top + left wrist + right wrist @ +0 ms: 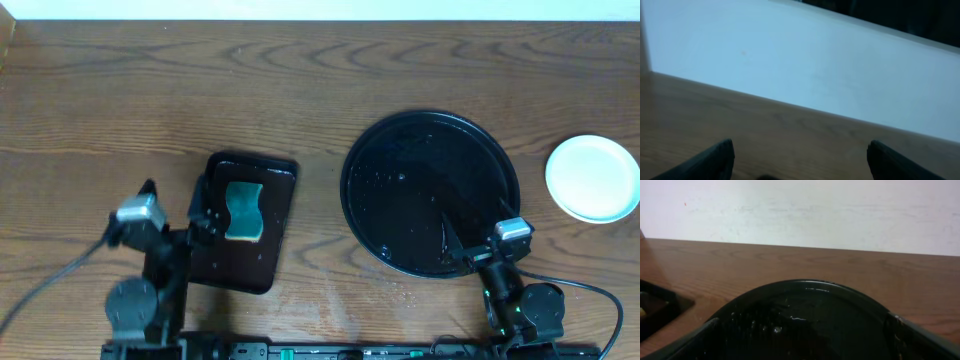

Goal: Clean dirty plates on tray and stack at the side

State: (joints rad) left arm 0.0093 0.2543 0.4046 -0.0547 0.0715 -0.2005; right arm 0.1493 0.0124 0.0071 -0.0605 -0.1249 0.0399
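Wood-grain table [300,80] runs up to a pale wall, and the tray [400,150] sits right of centre with no plate on it; its glossy black floor carries only scattered droplets and reflections. The plates [592,178] lie well apart from it, off its right rim near the table edge, showing from overhead as 1 clean white disc with no red smear. How many are stacked there cannot be told from above.

To the left, a teal sponge [243,211] rests in a smaller dark rectangular tray [275,180]. The left gripper [205,215] hangs at that tray's left edge, jaws wide with nothing between them in the left wrist view. The right gripper [455,250] sits low over the near rim of the round tray, its fingers spread wide and empty too.

Judging by this layout, the task looks finished or very nearly so: the tray is cleared, the plates are aside, the sponge is put down. At most, both arms may need to pull clear.
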